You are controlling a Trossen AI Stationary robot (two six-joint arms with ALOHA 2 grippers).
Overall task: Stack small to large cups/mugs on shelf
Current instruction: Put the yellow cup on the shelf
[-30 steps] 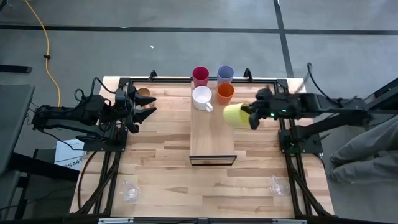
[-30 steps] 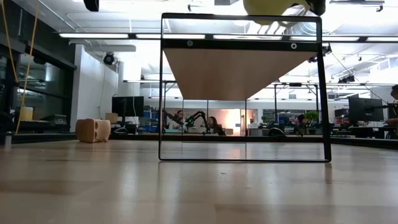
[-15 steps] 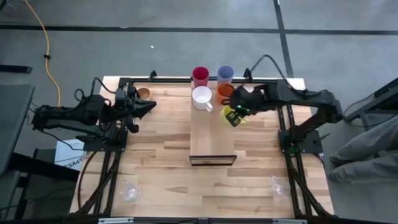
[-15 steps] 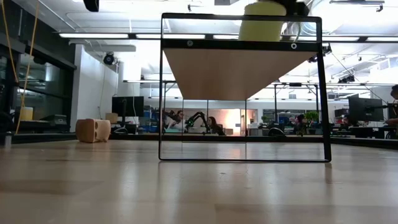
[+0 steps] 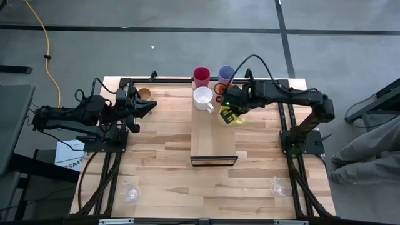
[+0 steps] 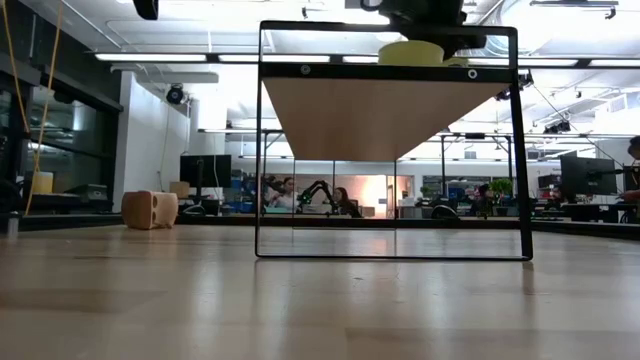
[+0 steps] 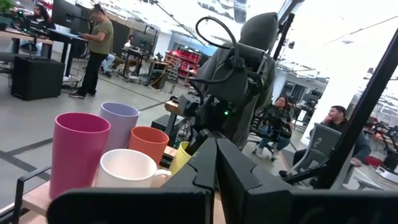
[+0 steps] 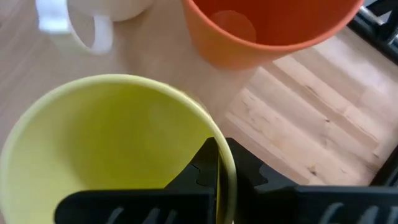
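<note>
High view: right tool pinching yellow mug rim, no legible writing.

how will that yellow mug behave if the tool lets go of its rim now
The yellow mug looks rigid and thin-walled, so probably light. The right tool pinches only its rim, so it may tilt when released. It sits upright low over the shelf beside the orange tumbler, so it probably settles rather than rolls.

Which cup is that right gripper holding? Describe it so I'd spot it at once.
Find the pale shelf mid-table. At its far end cups cluster; the right gripper pinches the rim of the yellow mug, just in front of the orange tumbler. It is the only yellow one.
</note>
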